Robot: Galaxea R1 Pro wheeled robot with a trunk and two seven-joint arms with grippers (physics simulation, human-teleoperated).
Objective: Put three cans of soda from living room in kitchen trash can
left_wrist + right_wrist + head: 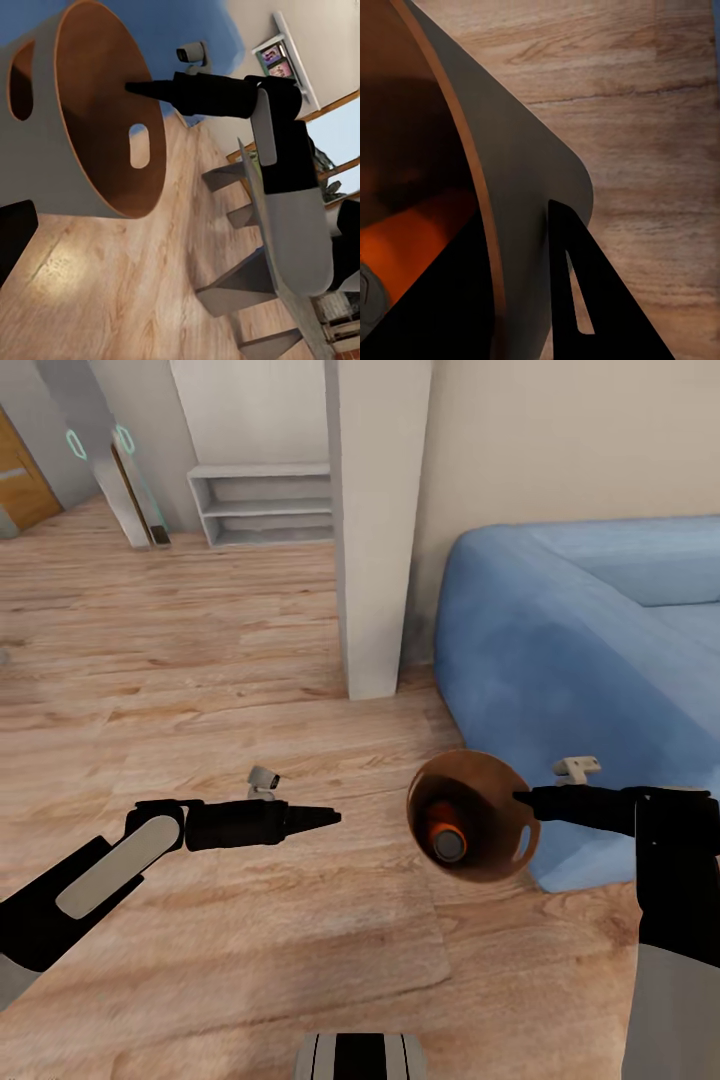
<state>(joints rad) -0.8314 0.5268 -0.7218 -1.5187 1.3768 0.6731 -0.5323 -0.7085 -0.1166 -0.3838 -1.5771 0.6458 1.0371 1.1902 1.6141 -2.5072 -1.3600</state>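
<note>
While both arms are held out low over the pale wood floor [200, 660], the trash can [473, 815] is seen gripped at its rim by the right gripper [522, 798], its jaws pinched on the rim wall, one finger inside and one outside as shown in the right wrist view. The bin is held roughly upright above the floor, its open mouth turned toward the head camera, and an orange soda can [447, 831] is seen lying inside it with its silver top facing outward; an orange body is also glimpsed deep in the bin in the right wrist view [412, 240]. Whether further cans are held in the bin cannot be told. The left gripper [335, 818] is held out well apart from the bin, pointing toward it, with its fingers spread wide open and nothing held between them. Just beyond the right arm, the light-blue sofa [580, 650] is seen against the wall. Farther back, a pale square pillar [375, 530] is shown standing on the floor, and behind it a low white shelf unit [265, 505] is set against the far wall.
</note>
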